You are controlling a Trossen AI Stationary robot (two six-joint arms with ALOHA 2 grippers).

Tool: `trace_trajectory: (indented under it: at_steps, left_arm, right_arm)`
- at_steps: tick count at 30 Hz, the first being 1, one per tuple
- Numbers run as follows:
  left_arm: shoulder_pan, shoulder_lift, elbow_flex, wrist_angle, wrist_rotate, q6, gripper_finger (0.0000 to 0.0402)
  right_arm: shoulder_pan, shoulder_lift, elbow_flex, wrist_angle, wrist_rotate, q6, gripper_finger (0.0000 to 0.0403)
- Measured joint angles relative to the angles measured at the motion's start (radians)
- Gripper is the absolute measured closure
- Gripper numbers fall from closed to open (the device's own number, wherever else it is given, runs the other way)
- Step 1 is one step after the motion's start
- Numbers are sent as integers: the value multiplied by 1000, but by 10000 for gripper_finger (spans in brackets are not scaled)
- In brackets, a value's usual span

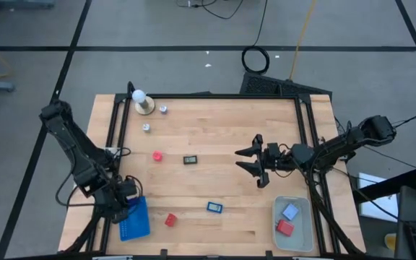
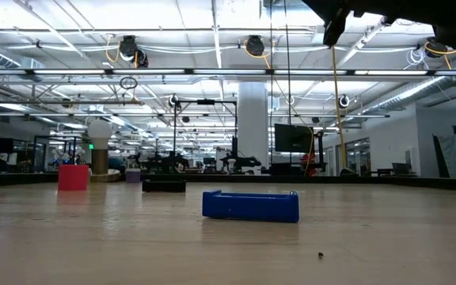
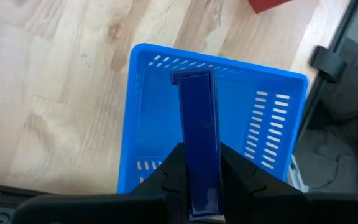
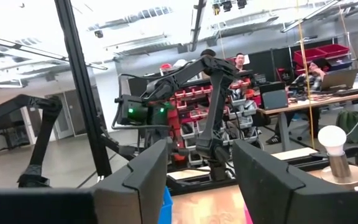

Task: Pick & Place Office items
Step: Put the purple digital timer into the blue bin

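Office items lie scattered over my tabletop (image 1: pixel 215 195). From the high view I count a red block (image 1: pixel 157 155), a black piece (image 1: pixel 191 159), a blue bit (image 1: pixel 214 207) and a second red block (image 1: pixel 170 219), all well apart, plus two whitish bits (image 1: pixel 162 110) near the bulb (image 1: pixel 141 97). A pale-blue bit (image 1: pixel 289 211) and a red one (image 1: pixel 285 227) already sit in the bin (image 1: pixel 274 217). My right pincer (image 1: pixel 251 160) hovers mid-table, fingers apart and empty; the left pincer (image 1: pixel 127 196) sits over the blue tray (image 1: pixel 139 224).

Low view: a blue bit (image 2: pixel 250 205) stands near, the black piece and a red block farther back; a red shape is cut off at the edge (which block, I can't say).

Left wrist view: fingers (image 3: pixel 166 177) clamped on a dark blue strip (image 3: pixel 199 143) above the tray; what the strip is, I can't make out.

Right wrist view: open fingers (image 4: pixel 145 174) face the far arm; the bulb and slivers of blue and red are visible.

I judge these pieces light, stiff and a little slick, best pinched across their flat sides.
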State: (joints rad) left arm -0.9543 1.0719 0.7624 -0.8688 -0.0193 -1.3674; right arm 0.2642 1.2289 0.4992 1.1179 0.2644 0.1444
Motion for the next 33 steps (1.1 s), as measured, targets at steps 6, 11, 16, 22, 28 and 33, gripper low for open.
trace_trajectory:
  at_steps: [6,11,16,22,28,33]
  left_arm:
    - [0,31,0,2,1,-2,348]
    - [0,72,0,6,29,-3,348]
    - [0,114,0,7,61,0,348]
    - [-1,138,0,8,81,3,348]
    - [-2,139,0,6,74,-1,315]
    - [-2,139,0,6,64,-2,268]
  right_arm:
    - [0,0,0,-1,-2,-3,232]
    - [0,0,0,-3,-2,-3,232]
    - [0,0,0,-8,-2,-7,232]
    - [0,0,1,-9,-3,-8,232]
    - [0,0,1,-17,-3,-7,232]
    - [0,0,1,-32,-3,-7,232]
